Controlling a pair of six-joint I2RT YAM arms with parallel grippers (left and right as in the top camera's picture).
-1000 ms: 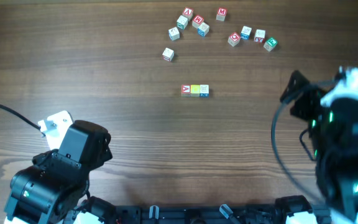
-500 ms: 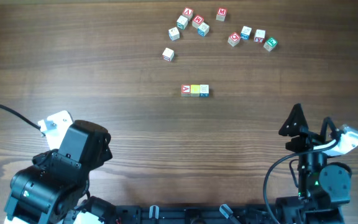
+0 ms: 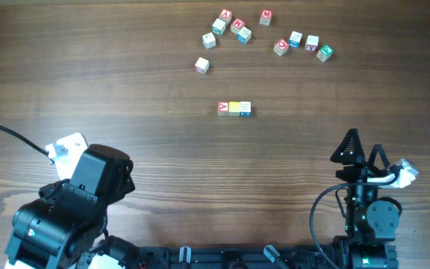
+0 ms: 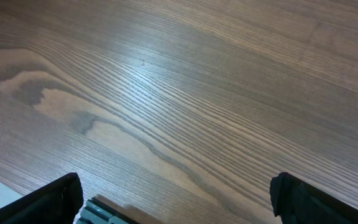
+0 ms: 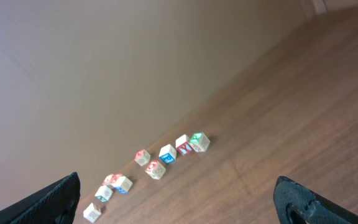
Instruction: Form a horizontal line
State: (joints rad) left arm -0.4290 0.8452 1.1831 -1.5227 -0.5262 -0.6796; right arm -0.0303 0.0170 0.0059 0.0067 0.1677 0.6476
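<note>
Three tiny cubes stand touching in a straight left-to-right row at the table's middle: the red-faced cube (image 3: pixel 223 108), the plain yellow cube (image 3: pixel 234 108) and the white cube with blue-green print (image 3: pixel 245 109). My right gripper (image 3: pixel 362 144) is open and empty at the front right, well away from the row. Its wrist view (image 5: pixel 179 202) shows both fingers wide apart, and the row lies outside it. My left arm (image 3: pixel 88 183) is folded at the front left. My left gripper (image 4: pixel 179 205) is open and empty over bare wood.
Several other letter cubes lie scattered along the far edge, from a lone one (image 3: pixel 201 66) to a green-faced one (image 3: pixel 325 53). They also show in the right wrist view, for instance the green-faced one (image 5: pixel 197 142). A black cable (image 3: pixel 10 136) runs at the left.
My right arm has pulled back from the right edge toward the front and folded down. The three cubes and the left arm have not moved.
</note>
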